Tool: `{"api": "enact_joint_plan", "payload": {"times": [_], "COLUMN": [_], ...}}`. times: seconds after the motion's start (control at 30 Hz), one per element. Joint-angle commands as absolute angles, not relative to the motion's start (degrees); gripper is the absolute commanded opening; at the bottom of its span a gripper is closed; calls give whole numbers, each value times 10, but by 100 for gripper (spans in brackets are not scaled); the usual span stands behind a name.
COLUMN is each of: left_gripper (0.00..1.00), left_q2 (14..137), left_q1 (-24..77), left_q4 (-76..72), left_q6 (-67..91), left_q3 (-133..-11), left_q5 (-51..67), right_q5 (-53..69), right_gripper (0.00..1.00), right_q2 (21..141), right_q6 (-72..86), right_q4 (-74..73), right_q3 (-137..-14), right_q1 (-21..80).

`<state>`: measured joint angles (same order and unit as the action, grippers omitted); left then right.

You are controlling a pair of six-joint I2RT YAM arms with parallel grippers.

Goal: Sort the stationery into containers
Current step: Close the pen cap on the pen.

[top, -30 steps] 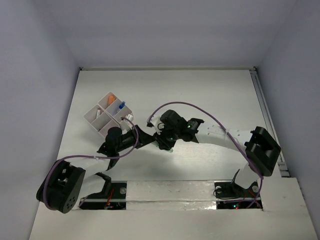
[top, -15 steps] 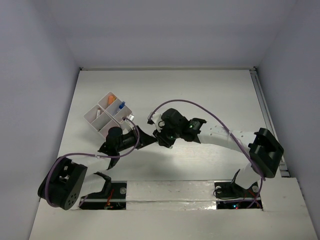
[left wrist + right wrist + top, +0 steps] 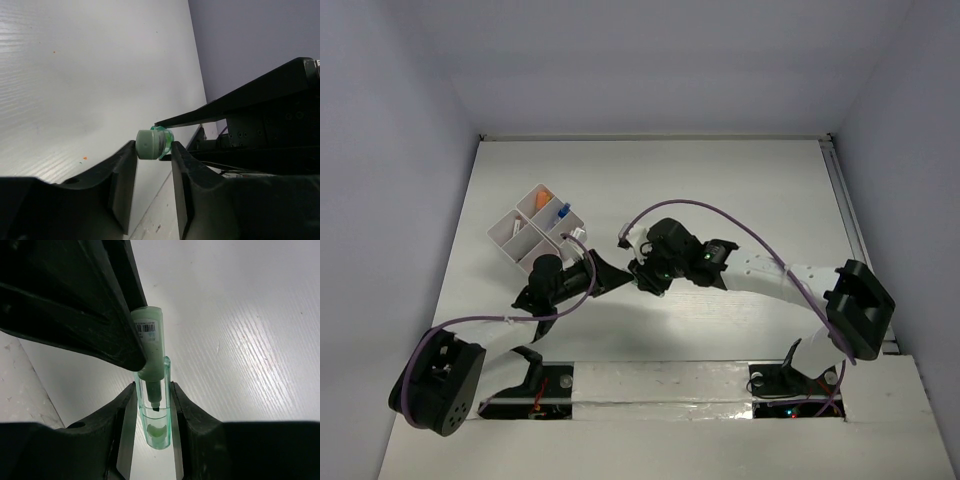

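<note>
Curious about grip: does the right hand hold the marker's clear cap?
Yes, the right hand pinches the clear cap, into which the marker pokes.

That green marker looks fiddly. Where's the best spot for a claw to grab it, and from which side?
Grip the green marker mid-barrel from the side, fingers square to its length: a slim straight cylinder gives flat fingers parallel walls. As now: left claw on the pale body, right claw on the clear cap.

1 compartment tray (image 3: 508, 230) on white table (image 3: 720, 190).
</note>
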<state>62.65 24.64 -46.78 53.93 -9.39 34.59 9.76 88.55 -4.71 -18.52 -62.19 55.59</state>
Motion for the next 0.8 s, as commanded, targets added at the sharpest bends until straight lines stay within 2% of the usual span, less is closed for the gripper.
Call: {"api": "enact_joint_plan", "payload": {"times": [0.0,0.77], "left_gripper": [34,32], "left_q2": [617,625], "left_q1": [244,244], "left_q4": [-476,-481], "left_q6": [526,522], "left_q3": [-117,-123], "left_q5": [342,332], "right_q5": [98,122], "right_gripper": [16,15], "right_q2": [860,867], "right_q6": [-49,-54], "right_q4": [-172,-186], "right_q3": [-614,-619], "right_q1": [561,561]}}
